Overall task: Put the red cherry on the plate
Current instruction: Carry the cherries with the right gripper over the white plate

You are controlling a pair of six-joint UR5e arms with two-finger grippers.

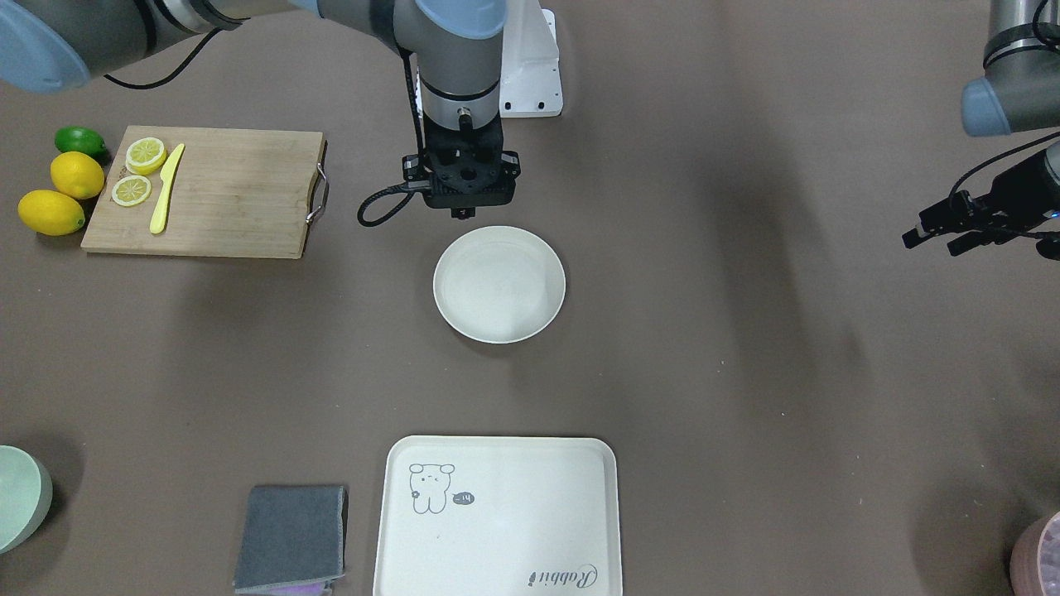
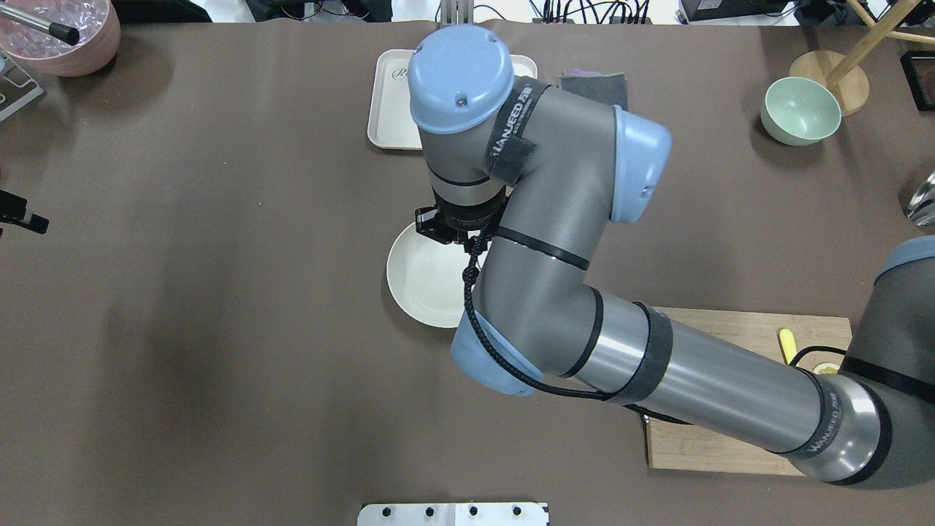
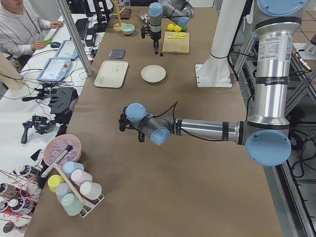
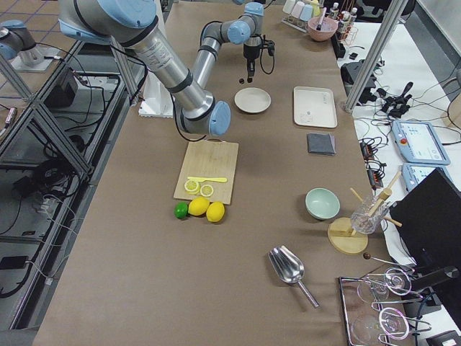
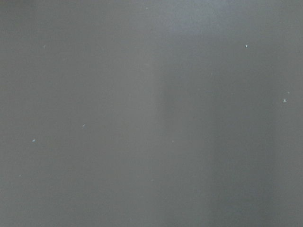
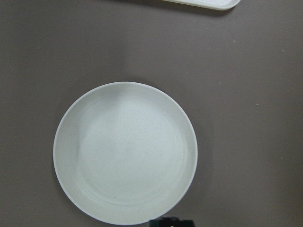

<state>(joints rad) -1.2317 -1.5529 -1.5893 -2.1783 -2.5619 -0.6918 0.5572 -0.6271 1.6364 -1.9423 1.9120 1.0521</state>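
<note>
The off-white round plate [image 1: 499, 284] lies bare at the table's middle, and it also fills the right wrist view [image 6: 125, 153]. My right gripper [image 1: 461, 213] hangs pointing straight down just over the plate's rim on the robot's side, fingers together. In the exterior right view a tiny dark blob, the red cherry [image 4: 240, 80], dangles at its tips [image 4: 249, 75], well above the table. Far off to my left, my left gripper [image 1: 951, 234] hovers with its fingers apart and nothing between them. The left wrist view shows only bare brown table.
A wooden cutting board [image 1: 224, 194] carries lemon slices and a yellow knife, with two lemons and a lime beside it. A cream bear tray [image 1: 497, 517], a grey cloth [image 1: 291, 538] and a pale green bowl [image 1: 16, 497] lie across the table from the robot. A person sits at a side desk.
</note>
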